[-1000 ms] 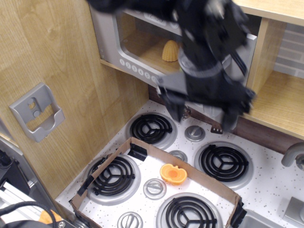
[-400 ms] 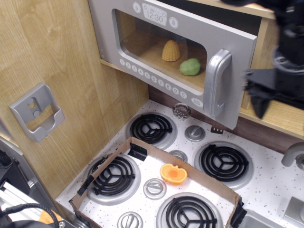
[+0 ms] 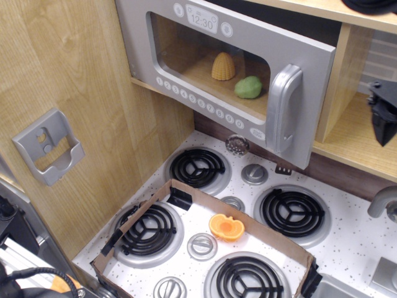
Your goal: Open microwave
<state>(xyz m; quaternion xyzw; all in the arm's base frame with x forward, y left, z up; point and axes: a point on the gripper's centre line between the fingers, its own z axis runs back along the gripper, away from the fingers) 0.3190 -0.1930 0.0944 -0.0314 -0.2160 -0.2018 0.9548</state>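
Observation:
The silver-grey toy microwave (image 3: 223,74) hangs at the top centre, above the stove. Its clear-window door stands swung out a little, with a dark gap behind its right edge. The chunky vertical grey handle (image 3: 280,108) is on the door's right side. A row of small white buttons (image 3: 198,102) runs below the window, and the clock panel (image 3: 202,20) reads 12:30. Inside lie a yellow ridged toy (image 3: 223,66) and a green toy (image 3: 249,86). Only a black part of my gripper (image 3: 384,112) shows at the right edge, apart from the handle. Its fingers are cut off.
A toy stove top with four black coil burners (image 3: 198,167) lies below. A cardboard tray (image 3: 186,192) holds an orange toy (image 3: 226,226). A grey wall bracket (image 3: 48,146) is on the left wood panel. A wooden shelf (image 3: 353,133) is right of the microwave.
My arm covered the microwave's right side a second ago, then swung away to the right edge. The door now shows fully, standing slightly ajar.

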